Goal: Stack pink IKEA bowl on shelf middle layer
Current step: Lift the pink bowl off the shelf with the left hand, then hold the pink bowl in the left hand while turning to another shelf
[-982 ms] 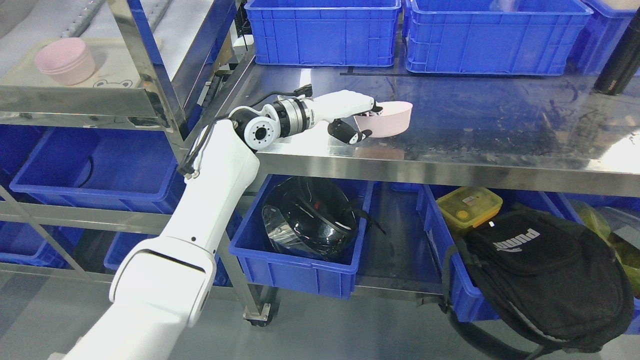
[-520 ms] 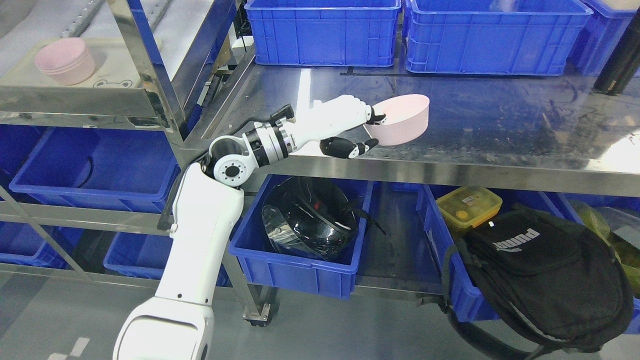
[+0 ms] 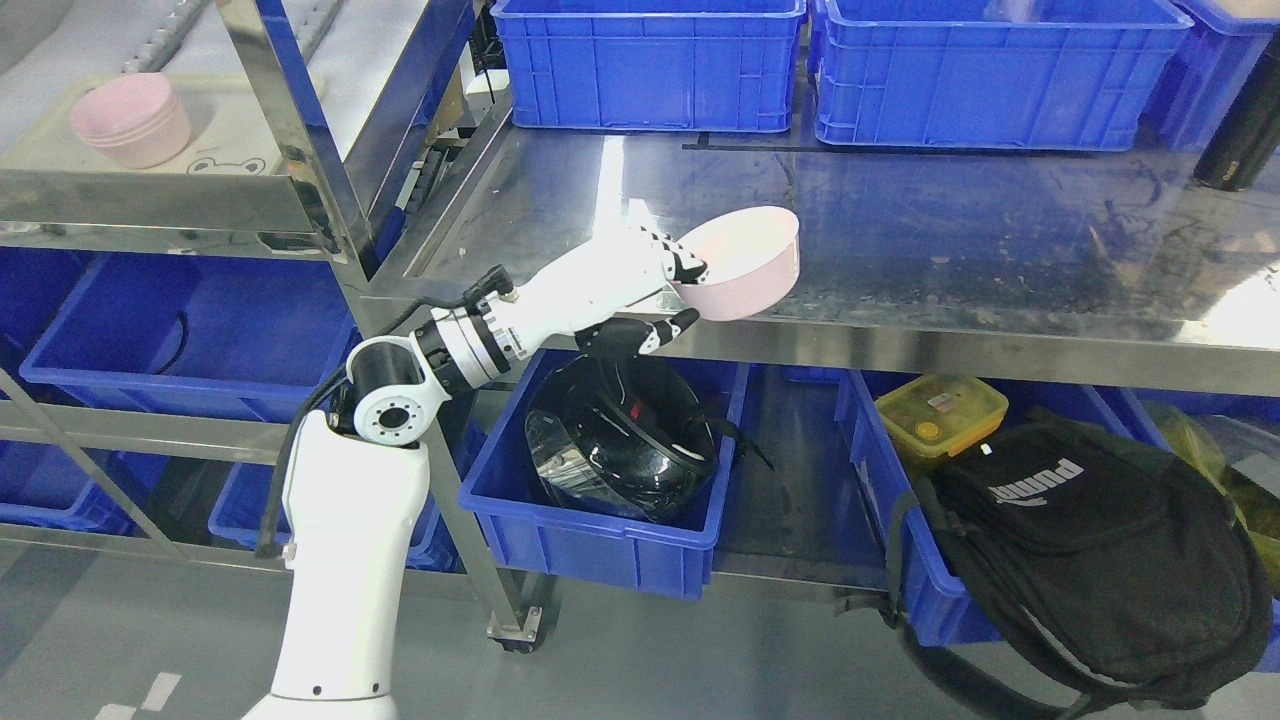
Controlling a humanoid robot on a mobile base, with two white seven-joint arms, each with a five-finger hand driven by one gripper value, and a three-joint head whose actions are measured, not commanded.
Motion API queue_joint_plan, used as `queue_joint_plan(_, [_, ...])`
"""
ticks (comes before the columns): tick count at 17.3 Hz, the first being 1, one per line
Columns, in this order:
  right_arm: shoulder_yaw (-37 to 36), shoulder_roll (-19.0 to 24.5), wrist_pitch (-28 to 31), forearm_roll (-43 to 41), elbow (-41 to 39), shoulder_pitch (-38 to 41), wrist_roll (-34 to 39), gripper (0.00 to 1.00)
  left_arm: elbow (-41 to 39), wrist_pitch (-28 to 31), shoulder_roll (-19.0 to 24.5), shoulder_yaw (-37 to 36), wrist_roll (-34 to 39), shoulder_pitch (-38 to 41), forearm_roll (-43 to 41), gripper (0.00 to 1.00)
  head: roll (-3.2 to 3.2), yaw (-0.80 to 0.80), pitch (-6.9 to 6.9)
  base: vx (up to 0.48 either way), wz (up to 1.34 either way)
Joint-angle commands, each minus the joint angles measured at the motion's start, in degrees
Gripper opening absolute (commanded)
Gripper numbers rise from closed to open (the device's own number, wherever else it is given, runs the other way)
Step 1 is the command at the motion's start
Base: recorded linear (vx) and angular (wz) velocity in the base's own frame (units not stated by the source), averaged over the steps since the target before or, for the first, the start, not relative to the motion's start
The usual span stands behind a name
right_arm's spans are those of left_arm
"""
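My left hand is shut on the rim of a pink bowl, fingers over the near edge and thumb underneath. The bowl is tilted, lifted just above the front edge of the steel table, its opening facing up and toward me. A stack of matching pink bowls sits on a beige tray on the steel shelf at the upper left. The white left arm rises from the bottom edge. The right arm is out of view.
Blue crates line the back of the table. A slanted steel shelf post stands between the hand and the tray. Below the table sit a crate with a black helmet, a yellow box and a black backpack.
The left arm has drawn back toward me and lowered its elbow, carrying the bowl left and nearer to the table's front edge. The bowl came off the table and tilted.
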Motion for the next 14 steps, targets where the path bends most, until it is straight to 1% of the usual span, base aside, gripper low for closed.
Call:
queue_joint_plan(1, [0.00, -1.00, 0.01, 0.00, -1.00, 1.24, -0.03, 1.00, -7.17, -0.01, 0.87, 5.11, -0.28, 1.76, 0.19, 0.02, 0.00, 0.00, 0.00, 0.016, 0.00])
queue_joint_plan(5, [0.00, -1.00, 0.01, 0.00, -1.00, 1.24, -0.03, 1.00, -7.00, -0.01, 0.95, 5.11, -0.28, 1.85, 0.28, 0.03, 0.00, 0.00, 0.00, -0.003, 0.22])
queue_joint_plan(14, [0.00, -1.00, 0.01, 0.00, -1.00, 1.24, -0.03, 1.00, -6.82, -0.01, 0.69, 4.41, -0.28, 1.85, 0.19, 0.03, 0.00, 0.00, 0.01, 0.015, 0.74])
